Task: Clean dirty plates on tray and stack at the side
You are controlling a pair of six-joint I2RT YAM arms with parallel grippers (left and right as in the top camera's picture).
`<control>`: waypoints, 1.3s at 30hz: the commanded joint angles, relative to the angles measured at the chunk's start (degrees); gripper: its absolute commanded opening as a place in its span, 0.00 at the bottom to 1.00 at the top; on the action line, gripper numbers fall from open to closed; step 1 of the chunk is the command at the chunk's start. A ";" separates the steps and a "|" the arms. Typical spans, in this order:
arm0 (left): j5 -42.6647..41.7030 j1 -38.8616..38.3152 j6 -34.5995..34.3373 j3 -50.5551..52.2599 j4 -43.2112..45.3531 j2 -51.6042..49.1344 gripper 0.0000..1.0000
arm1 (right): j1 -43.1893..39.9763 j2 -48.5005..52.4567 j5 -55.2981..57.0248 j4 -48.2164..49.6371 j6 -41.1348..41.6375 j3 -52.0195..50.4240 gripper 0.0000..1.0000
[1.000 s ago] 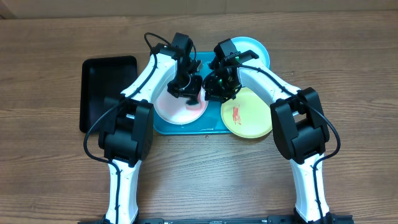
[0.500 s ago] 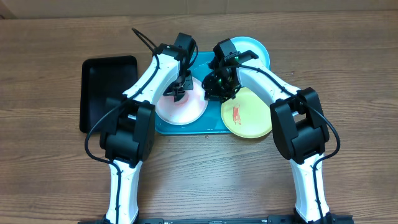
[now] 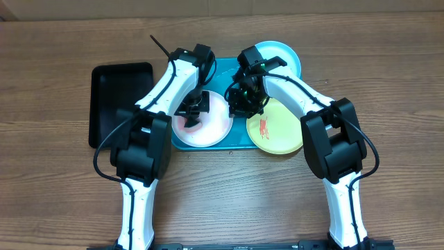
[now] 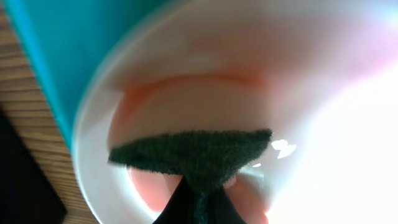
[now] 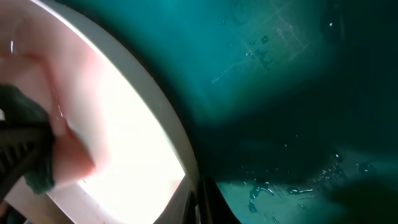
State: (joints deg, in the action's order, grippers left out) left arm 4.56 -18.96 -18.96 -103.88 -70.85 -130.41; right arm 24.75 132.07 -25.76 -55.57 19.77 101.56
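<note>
The white plate [image 3: 208, 121] lies on the turquoise tray [image 3: 229, 73], smeared pink-red. My left gripper [image 3: 191, 117] is shut on a pink sponge with a dark green top [image 4: 193, 155] and presses it onto the plate's left half [image 4: 186, 93]. My right gripper [image 3: 239, 104] is shut on the white plate's right rim [image 5: 180, 155], over the wet tray [image 5: 298, 93]. The yellow-green plate [image 3: 277, 128] with a red smear lies at the tray's right end. The pale blue plate [image 3: 284, 57] lies behind it, partly hidden by the right arm.
A black rectangular tray [image 3: 118, 97] lies left of the turquoise tray on the wooden table [image 3: 55, 180]. Both arms cross over the tray's middle.
My left gripper has swept the sponge from the white plate's right side to its left side. The right gripper has stayed on the plate's rim.
</note>
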 commanded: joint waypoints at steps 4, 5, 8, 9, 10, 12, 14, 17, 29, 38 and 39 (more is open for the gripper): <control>-7.43 0.31 8.44 0.07 -1.27 0.09 0.04 | -0.42 -0.24 -5.01 -0.50 3.15 0.70 0.04; -7.41 0.31 8.37 -0.20 -0.85 0.87 0.04 | -0.42 -0.31 -5.01 -0.59 3.28 1.03 0.04; -7.39 0.37 6.82 -2.23 0.48 4.35 0.04 | -0.39 -1.22 -2.47 -1.92 4.02 2.86 0.04; -7.39 0.55 5.97 -3.58 0.66 6.03 0.04 | -0.39 -1.75 -0.55 -2.91 4.33 3.65 0.04; -7.39 0.70 5.09 -4.70 0.66 7.30 0.04 | -0.39 -2.32 1.14 -3.69 4.31 4.33 0.04; -7.37 1.11 3.69 -6.95 0.61 9.73 0.04 | -0.37 -3.48 4.98 -5.51 4.31 5.73 0.04; -7.39 1.77 2.99 -8.98 0.57 12.11 0.04 | -0.24 -4.61 8.96 -7.58 4.28 7.28 0.04; -7.45 3.15 1.84 -10.88 -0.04 15.13 0.04 | -0.15 -6.47 15.76 -10.93 4.31 9.57 0.04; -10.34 6.84 -2.93 -11.28 -1.40 17.90 0.04 | 2.32 -16.31 45.68 -16.17 4.35 11.37 0.04; -10.38 7.17 -2.97 -11.23 -1.42 15.65 0.04 | 8.76 -20.13 66.71 -17.73 4.55 11.37 0.04; -10.34 7.17 -2.97 -11.23 -1.42 15.28 0.04 | 9.70 -20.13 68.87 -18.03 5.22 11.34 0.04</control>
State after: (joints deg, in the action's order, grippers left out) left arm -4.91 -11.99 -21.06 -114.89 -72.27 -113.38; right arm 32.25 113.84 32.64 -73.47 23.81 111.13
